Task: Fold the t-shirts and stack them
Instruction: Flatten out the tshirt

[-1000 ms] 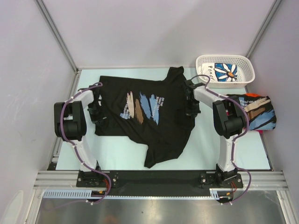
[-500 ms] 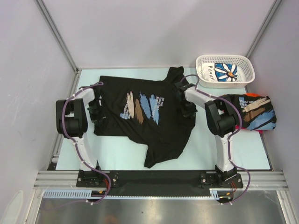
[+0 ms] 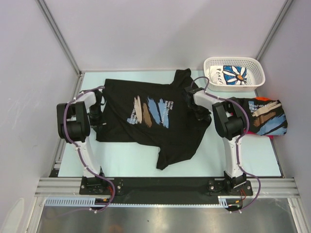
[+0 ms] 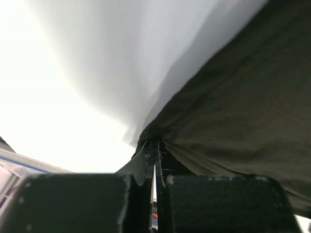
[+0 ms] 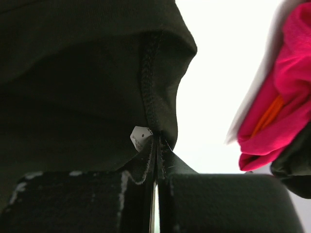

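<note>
A black t-shirt (image 3: 150,121) with tan and light-blue brush strokes lies spread across the table, one flap hanging toward the near edge. My left gripper (image 3: 96,118) is shut on its left edge; in the left wrist view the black cloth (image 4: 233,107) is pinched in the left gripper (image 4: 155,167). My right gripper (image 3: 197,110) is shut on the shirt's right edge, and the hem seam (image 5: 150,82) with a small white tag runs into the right gripper (image 5: 156,160). At the right lies a folded black printed t-shirt (image 3: 265,116) on a red one (image 5: 277,111).
A white lattice basket (image 3: 257,80) at the back right holds a white t-shirt with a blue daisy print (image 3: 234,74). Grey walls and metal posts enclose the table. A black rail (image 3: 160,184) with both arm bases runs along the near edge.
The black t-shirt has been drawn out flatter, and its print and near flap have shifted a little to the right. The left gripper moved slightly left; both stayed shut on the cloth.
</note>
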Controlling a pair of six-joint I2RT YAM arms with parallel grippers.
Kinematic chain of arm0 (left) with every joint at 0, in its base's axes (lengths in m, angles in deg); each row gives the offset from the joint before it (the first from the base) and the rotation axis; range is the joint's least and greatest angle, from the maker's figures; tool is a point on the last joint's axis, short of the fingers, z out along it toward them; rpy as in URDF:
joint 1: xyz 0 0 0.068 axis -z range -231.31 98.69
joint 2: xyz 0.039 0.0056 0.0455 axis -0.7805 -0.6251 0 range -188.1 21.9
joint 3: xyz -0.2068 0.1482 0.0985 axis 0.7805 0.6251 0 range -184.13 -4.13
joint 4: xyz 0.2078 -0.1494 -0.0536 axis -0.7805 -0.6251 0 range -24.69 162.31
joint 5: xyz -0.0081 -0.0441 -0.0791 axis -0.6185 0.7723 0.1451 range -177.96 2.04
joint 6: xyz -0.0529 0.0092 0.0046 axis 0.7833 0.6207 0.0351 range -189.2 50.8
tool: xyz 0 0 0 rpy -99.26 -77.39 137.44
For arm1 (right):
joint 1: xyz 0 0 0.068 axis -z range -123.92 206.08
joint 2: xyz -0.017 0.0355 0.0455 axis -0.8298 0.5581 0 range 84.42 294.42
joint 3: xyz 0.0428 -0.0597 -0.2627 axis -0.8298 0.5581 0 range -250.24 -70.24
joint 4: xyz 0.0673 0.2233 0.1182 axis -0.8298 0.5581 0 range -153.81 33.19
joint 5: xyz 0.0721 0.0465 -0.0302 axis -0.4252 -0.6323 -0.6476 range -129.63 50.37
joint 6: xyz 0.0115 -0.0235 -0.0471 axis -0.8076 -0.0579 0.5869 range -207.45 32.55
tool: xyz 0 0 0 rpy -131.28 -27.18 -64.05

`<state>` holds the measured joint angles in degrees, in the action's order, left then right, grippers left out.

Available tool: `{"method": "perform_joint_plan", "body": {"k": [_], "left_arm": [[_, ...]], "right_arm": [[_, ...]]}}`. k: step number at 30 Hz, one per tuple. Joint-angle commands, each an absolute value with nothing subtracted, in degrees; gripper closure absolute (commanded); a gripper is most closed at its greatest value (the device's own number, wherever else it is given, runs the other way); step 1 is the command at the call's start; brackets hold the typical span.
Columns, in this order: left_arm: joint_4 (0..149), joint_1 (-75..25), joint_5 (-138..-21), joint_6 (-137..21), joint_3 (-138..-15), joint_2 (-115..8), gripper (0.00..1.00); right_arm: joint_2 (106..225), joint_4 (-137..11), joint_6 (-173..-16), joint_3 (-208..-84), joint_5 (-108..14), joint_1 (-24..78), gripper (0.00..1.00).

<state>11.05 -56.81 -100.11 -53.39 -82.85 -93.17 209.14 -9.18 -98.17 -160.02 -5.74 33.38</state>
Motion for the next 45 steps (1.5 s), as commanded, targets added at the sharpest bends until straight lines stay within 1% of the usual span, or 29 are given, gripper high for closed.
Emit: {"method": "perform_joint_plan", "body": {"k": [1, 13, 17, 21, 24, 25, 27, 28, 30, 31, 32, 34, 35, 37, 38, 41, 43, 44, 45], "left_arm": [[10.3, -58.5, -102.1, -54.3, -78.9, -91.8, 1.00], [11.2, -59.5, -103.7, -53.1, -71.7, -87.8, 1.00], [11.9, -60.0, -104.7, -52.7, -68.0, -83.0, 1.00], [13.2, -60.9, -103.8, -52.6, -65.6, -82.2, 1.00], [13.0, -60.9, -103.7, -52.6, -65.4, -81.1, 1.00], [12.5, -60.9, -104.0, -52.6, -66.3, -80.3, 1.00], [12.5, -60.9, -102.9, -52.9, -66.5, -78.4, 1.00], [12.5, -60.9, -102.3, -53.1, -66.8, -75.3, 1.00], [13.2, -60.8, -101.1, -53.6, -66.8, -71.2, 1.00], [13.3, -60.8, -100.8, -53.6, -66.8, -67.2, 1.00], [14.1, -60.8, -99.2, -53.8, -66.8, -64.7, 0.99], [15.0, -60.7, -97.6, -53.6, -66.4, -60.3, 0.94], [16.4, -60.9, -96.3, -53.6, -66.0, -55.8, 0.90], [18.2, -60.7, -93.0, -53.4, -63.8, -52.1, 0.87], [19.3, -60.5, -92.0, -53.2, -63.1, -50.6, 0.83], [20.6, -58.7, -89.1, -52.9, -60.0, -50.4, 0.84], [21.0, -55.9, -86.9, -52.7, -59.3, -51.0, 0.89], [21.9, -54.7, -86.4, -52.6, -59.2, -51.1, 0.93], [21.9, -53.9, -85.8, -52.2, -59.8, -52.4, 0.95]], "right_arm": [[214.1, -14.8, -98.7, -159.2, -5.2, 35.9, 1.00], [213.3, -14.4, -99.4, -160.1, -3.5, 36.0, 1.00], [210.8, -14.9, -99.3, -158.6, -3.2, 36.2, 1.00], [208.6, -14.7, -99.4, -158.5, -3.2, 36.0, 1.00], [206.3, -13.8, -99.7, -158.7, -3.3, 35.8, 1.00], [203.4, -13.5, -99.9, -158.8, -3.4, 35.6, 1.00], [199.7, -12.8, -99.9, -159.6, -5.2, 35.1, 1.00], [195.2, -12.8, -99.8, -159.8, -6.0, 34.6, 1.00], [190.8, -12.7, -99.8, -160.4, -8.2, 34.0, 1.00], [188.6, -12.9, -99.8, -160.4, -9.1, 33.1, 1.00], [184.3, -12.9, -100.2, -160.2, -10.5, 32.7, 1.00], [180.3, -13.8, -100.5, -158.2, -13.3, 31.3, 1.00], [176.1, -14.7, -100.9, -157.2, -16.2, 30.9, 1.00], [172.6, -16.2, -101.6, -154.4, -21.4, 30.9, 1.00], [170.9, -15.8, -102.3, -152.4, -24.8, 31.0, 1.00], [169.8, -14.4, -103.4, -147.4, -30.2, 29.7, 1.00], [169.1, -13.5, -104.0, -145.4, -32.2, 28.2, 1.00], [168.6, -13.6, -104.5, -144.3, -32.6, 26.4, 1.00], [167.9, -14.0, -104.8, -142.0, -33.6, 25.9, 1.00]]}}
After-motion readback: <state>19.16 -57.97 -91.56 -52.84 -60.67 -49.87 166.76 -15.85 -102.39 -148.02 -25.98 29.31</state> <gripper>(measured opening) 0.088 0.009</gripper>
